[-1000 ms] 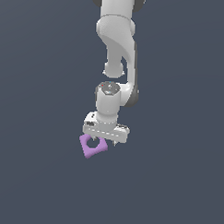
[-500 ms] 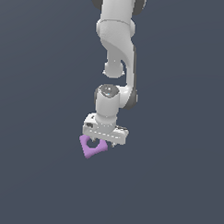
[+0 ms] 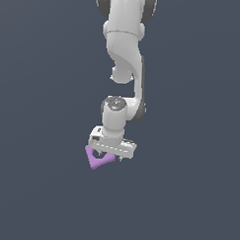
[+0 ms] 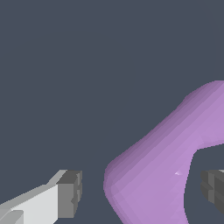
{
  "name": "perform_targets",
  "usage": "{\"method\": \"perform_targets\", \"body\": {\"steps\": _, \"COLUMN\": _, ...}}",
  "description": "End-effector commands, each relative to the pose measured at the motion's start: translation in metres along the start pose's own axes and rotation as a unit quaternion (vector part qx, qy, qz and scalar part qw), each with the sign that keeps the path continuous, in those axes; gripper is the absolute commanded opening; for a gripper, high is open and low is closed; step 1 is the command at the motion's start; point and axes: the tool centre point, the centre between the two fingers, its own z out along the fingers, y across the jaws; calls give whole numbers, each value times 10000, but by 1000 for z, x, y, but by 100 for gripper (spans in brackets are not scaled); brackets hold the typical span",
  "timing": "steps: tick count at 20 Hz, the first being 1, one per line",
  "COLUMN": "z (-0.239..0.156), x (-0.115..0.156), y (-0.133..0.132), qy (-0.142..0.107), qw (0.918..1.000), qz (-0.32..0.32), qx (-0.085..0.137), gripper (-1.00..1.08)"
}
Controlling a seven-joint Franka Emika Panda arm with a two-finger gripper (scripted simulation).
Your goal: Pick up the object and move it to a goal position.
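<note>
In wrist view, fingers (image 4: 69, 194) straddle block's (image 4: 153, 175) side.

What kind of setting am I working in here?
Likely a bare simulated test scene: a flat, featureless grey ground, one white arm with its pincer over a light-purple block, and nothing else.

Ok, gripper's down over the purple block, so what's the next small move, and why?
Probably close the gripper. In the wrist view its fingers are apart: one pad stands clear of the purple block outside its corner, while the other sits in the block's centre hole. The block's wall lies between them, not yet pinched, so closing should grip it before any lift.
</note>
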Motion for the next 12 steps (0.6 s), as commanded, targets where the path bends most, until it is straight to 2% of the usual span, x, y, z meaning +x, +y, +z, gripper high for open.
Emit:
{"method": "perform_targets", "body": {"steps": 1, "z": 4, "x": 0, "y": 0, "qy": 6, "qw": 10000, "qz": 1, "qx": 1, "gripper": 108}}
{"method": "perform_targets", "body": {"steps": 2, "z": 4, "x": 0, "y": 0, "qy": 6, "qw": 10000, "qz": 1, "qx": 1, "gripper": 108}}
{"method": "perform_targets", "body": {"steps": 3, "z": 4, "x": 0, "y": 0, "qy": 6, "qw": 10000, "qz": 1, "qx": 1, "gripper": -100}}
{"method": "perform_targets", "body": {"steps": 12, "z": 4, "x": 0, "y": 0, "qy": 6, "qw": 10000, "qz": 1, "qx": 1, "gripper": -100}}
